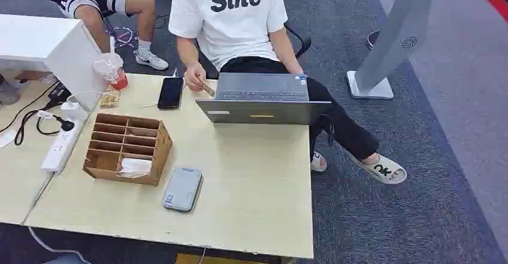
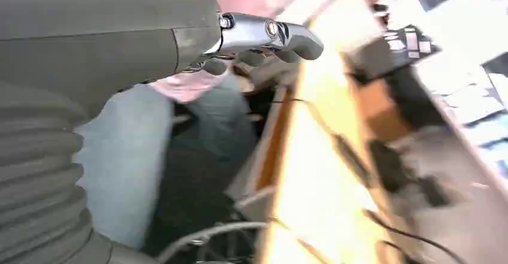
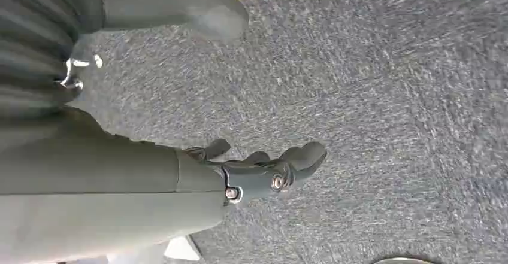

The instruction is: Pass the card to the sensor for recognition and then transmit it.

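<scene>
A white card lay in a front slot of the wooden organizer on the pale wooden table, with the grey sensor flat just beside the organizer. Farther back stood a laptop and a black phone, before a seated person in a white shirt. Grey carpet covered the room. The left hand and right hand held nothing, fingers loosely apart.
</scene>
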